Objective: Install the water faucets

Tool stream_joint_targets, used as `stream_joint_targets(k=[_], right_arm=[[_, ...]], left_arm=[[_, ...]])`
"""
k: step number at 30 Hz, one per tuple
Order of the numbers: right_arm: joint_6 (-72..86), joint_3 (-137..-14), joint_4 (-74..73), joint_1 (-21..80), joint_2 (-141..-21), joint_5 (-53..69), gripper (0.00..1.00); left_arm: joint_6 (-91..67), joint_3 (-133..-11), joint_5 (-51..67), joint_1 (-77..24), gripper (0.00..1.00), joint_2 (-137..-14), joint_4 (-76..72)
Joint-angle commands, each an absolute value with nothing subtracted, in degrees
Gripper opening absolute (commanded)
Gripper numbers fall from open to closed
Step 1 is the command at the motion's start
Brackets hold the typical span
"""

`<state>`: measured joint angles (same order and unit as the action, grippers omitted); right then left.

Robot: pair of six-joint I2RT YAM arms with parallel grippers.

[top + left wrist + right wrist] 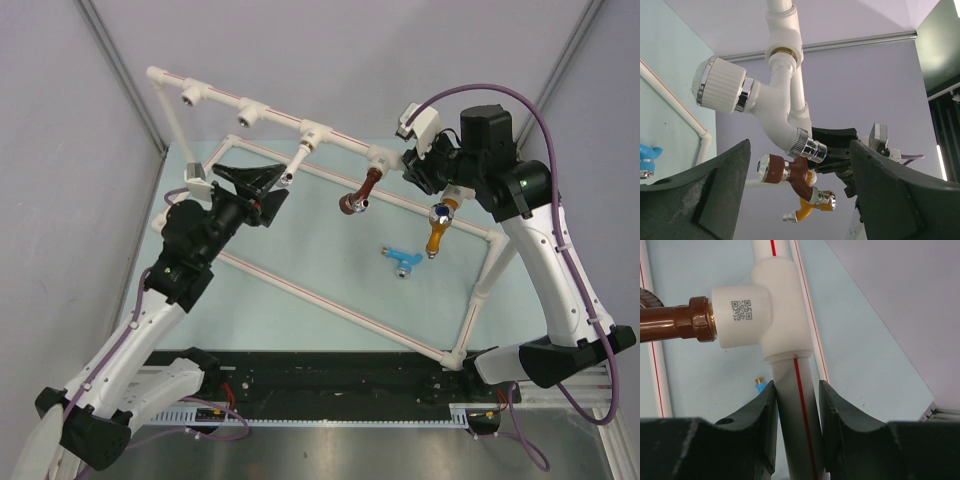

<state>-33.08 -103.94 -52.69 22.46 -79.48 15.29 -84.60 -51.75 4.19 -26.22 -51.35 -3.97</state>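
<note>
The white faucet (290,176) hangs from a tee socket (311,133) on the pipe frame's top rail. In the left wrist view it (772,107) sits in the socket just beyond my fingers. My left gripper (275,187) (800,147) is open and empty in front of it. The brown faucet (360,194) (675,320) sits in the tee socket next to it (765,315). My right gripper (412,165) (797,390) is shut on the rail pipe (796,380) beside that tee. The orange-yellow faucet (438,230) (807,207) is under my right wrist. The light blue faucet (402,260) lies on the table.
Two more tee sockets (192,97) (248,114) sit on the top rail to the left. The frame's lower pipes (330,300) run across the table. Grey walls stand behind and at both sides.
</note>
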Motion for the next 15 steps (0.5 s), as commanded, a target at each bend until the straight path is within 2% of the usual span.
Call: stream_joint_targets(k=[1, 5, 11, 14, 15], right_arm=[[-27.51, -102.75, -53.7, 22.41, -79.54, 10.28, 0.0], [-27.51, -102.57, -53.7, 22.41, -79.37, 10.11, 0.0], [-27.42, -102.48, -53.7, 22.5, -79.28, 10.02, 0.0], [-27.42, -102.39, -53.7, 22.5, -79.28, 9.93, 0.0], [-27.42, -102.48, -53.7, 22.5, -79.36, 9.93, 0.0]], left_arm=[[-86.31, -51.86, 2.81, -25.84, 0.82, -52.12, -6.24], [-86.66, -51.68, 3.25, -25.84, 0.77, -53.26, -7.64], [-86.31, -53.0, 4.74, -25.84, 0.64, -55.37, -8.79], [-86.13, -53.0, 5.18, -25.84, 0.52, -55.72, -9.14], [-86.13, -52.91, 5.36, -25.84, 0.43, -55.81, -9.23]])
